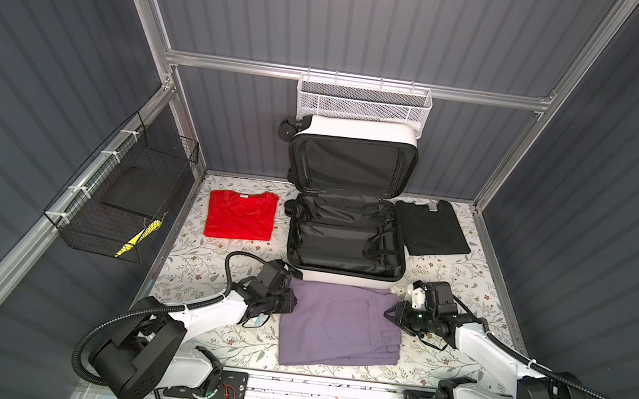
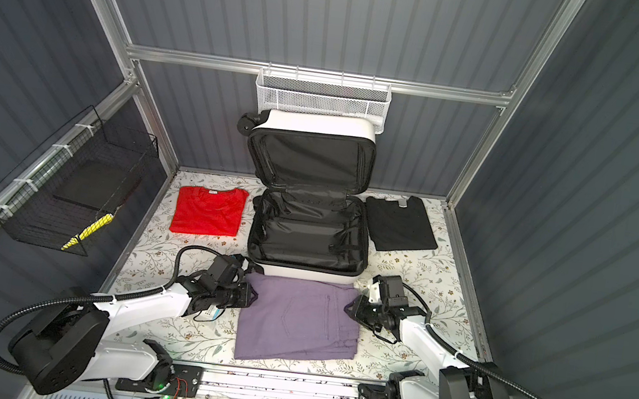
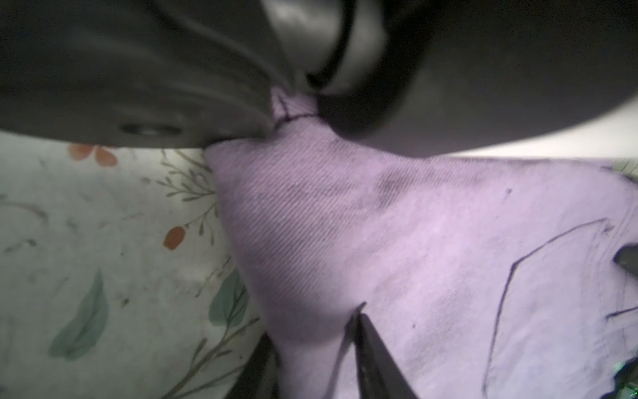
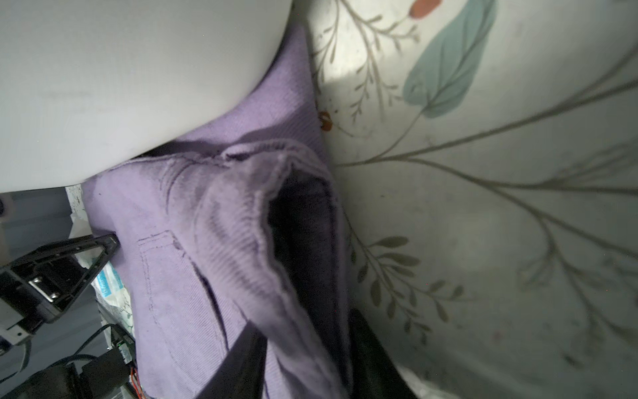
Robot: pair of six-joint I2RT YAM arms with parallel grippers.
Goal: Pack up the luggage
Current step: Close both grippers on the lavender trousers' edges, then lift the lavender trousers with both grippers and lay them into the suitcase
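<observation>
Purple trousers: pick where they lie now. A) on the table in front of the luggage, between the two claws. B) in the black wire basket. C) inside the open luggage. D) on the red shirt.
A: the purple trousers lie folded on the table by the luggage's near side, the left claw and right claw at opposite edges.

We record a floral tablecloth (image 1: 192,259) bearing three folded garments, each apart from the others: a red T-shirt (image 1: 240,215) at rear left; a black T-shirt (image 1: 431,228) at rear right; purple trousers (image 1: 339,324) at front centre, a stitched pocket uppermost. A white mesh basket (image 1: 363,105) hangs on the rear rail; a black wire basket (image 1: 116,203) on the left rail holds a flat black item (image 1: 138,193) and a yellow one (image 1: 136,241); we cannot identify either.
</observation>
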